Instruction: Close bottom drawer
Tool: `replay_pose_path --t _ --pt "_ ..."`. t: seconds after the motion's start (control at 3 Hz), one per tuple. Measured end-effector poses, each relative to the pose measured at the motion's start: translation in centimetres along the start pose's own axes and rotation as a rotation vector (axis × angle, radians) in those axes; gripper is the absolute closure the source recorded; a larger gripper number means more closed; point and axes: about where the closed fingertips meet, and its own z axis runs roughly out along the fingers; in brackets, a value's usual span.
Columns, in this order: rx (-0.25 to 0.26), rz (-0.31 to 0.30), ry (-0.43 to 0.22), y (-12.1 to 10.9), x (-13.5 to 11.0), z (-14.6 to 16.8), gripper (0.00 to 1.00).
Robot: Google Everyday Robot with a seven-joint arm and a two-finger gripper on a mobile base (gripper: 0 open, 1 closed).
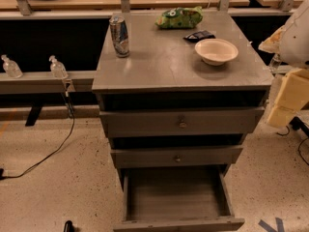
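The bottom drawer (176, 193) of the grey cabinet (164, 66) stands pulled far out toward me. Its inside is empty and its low front panel (179, 224) lies at the frame's lower edge, with its knob out of view. The mid-width drawer (176, 156) and the widest drawer (181, 122) above it sit nearly shut, each with a small knob. A white rounded part of my arm (295, 33) shows at the right edge. My gripper is in view there, open.
On the cabinet top stand a drink can (119, 35), a green snack bag (178, 17), a dark packet (199, 35) and a white bowl (216, 50). My gripper's yellowish fingers are right of the cabinet. Two small bottles (58, 67) and a black cable (48, 153) are at the left.
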Motion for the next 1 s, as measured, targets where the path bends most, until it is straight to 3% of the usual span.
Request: replay_pose_path --t 0.33,0.67,1.0 --pt "0.0 0.0 0.0 0.0 0.0 0.0 0.0" --pt "0.0 0.013 -0.058 0.1 0.1 1.0 0.0" --pt "-0.101 0.066 -0.233 2.1 2.7 9.8 0.0"
